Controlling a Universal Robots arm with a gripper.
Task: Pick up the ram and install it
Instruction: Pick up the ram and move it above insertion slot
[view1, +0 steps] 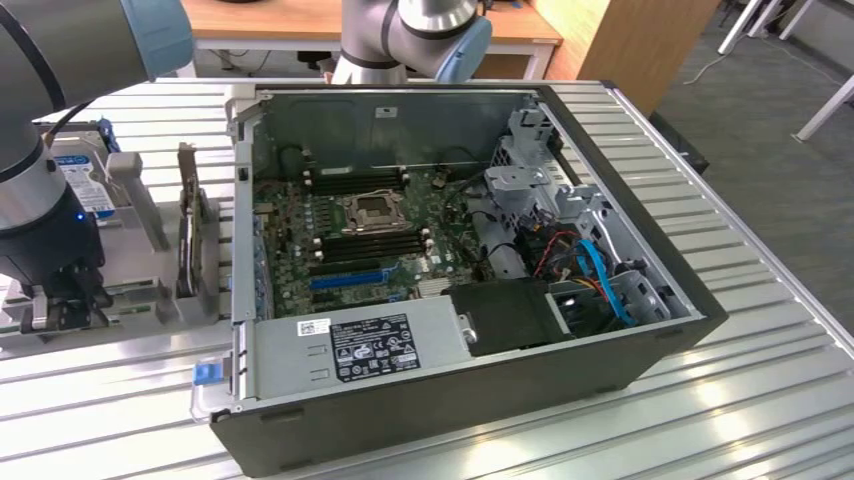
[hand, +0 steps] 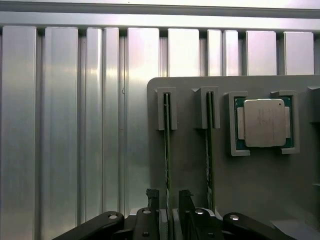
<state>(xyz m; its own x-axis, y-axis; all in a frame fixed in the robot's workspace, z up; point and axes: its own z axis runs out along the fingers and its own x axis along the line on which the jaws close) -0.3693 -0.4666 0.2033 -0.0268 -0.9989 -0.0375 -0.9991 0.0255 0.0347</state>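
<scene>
astride the ram (hand: 167, 135), hand (hand: 169, 197) closed

Two ram sticks (hand: 167, 150), one processor chip (hand: 264, 122), one computer case (view1: 534, 400)

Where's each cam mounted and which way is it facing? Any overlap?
Exterior: above the table, angled down at the open PC case; arm at the exterior view's left.
Wrist: on the wrist, looking down past the closed gripper onto the ram in the grey holder.
Shared: gripper, holder, table.
</scene>
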